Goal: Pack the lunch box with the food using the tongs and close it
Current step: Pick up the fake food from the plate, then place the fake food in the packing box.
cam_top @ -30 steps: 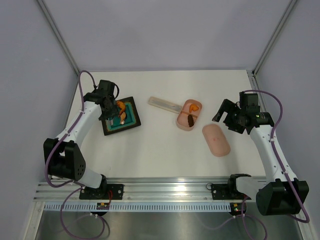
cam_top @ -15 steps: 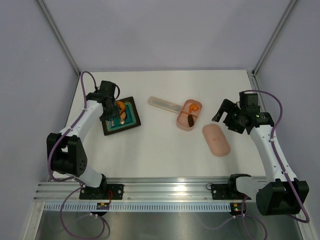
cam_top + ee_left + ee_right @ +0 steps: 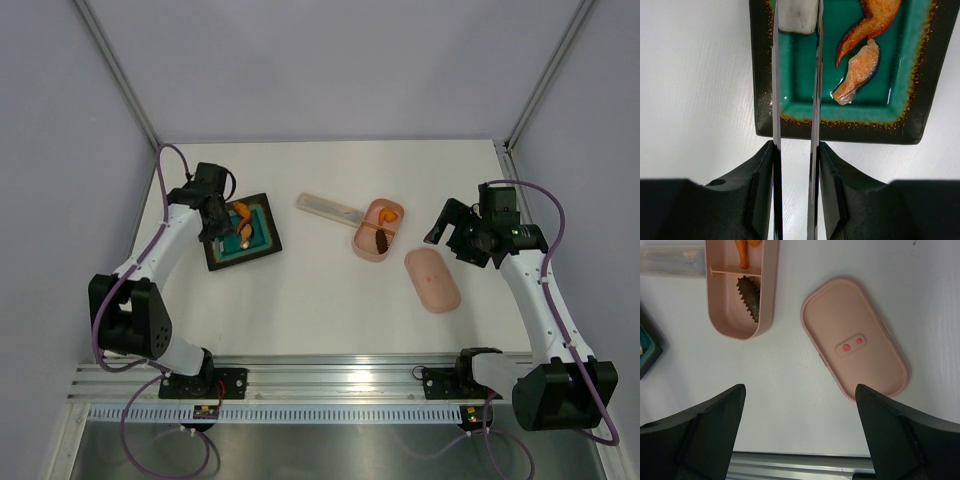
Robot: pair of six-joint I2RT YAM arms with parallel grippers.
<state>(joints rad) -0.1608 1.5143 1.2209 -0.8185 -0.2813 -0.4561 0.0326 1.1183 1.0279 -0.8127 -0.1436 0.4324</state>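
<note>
My left gripper (image 3: pixel 796 150) is shut on the silvery tongs (image 3: pixel 776 100), its fingers pressing both thin arms inward. The tongs reach over the dark tray (image 3: pixel 840 132) with the teal mat, and a pale grey-white piece (image 3: pixel 797 17) sits between their arms at the far end. Orange food (image 3: pixel 860 70) lies on the mat to the right of the tongs. The pink lunch box (image 3: pixel 362 245) stands open at the middle, with an orange piece (image 3: pixel 742 252) and a dark brown piece (image 3: pixel 750 300) inside. Its lid (image 3: pixel 855 340) lies beside it. My right gripper (image 3: pixel 800 390) hangs open and empty near the lid.
A slim pale translucent case (image 3: pixel 328 208) lies between the tray (image 3: pixel 240 262) and the lunch box. The lid (image 3: pixel 432 280) rests to the right and in front of the box. A metal rail (image 3: pixel 330 375) runs along the near table edge.
The left gripper has squeezed the tongs narrower and shifted slightly over the tray. The right arm has not moved.
</note>
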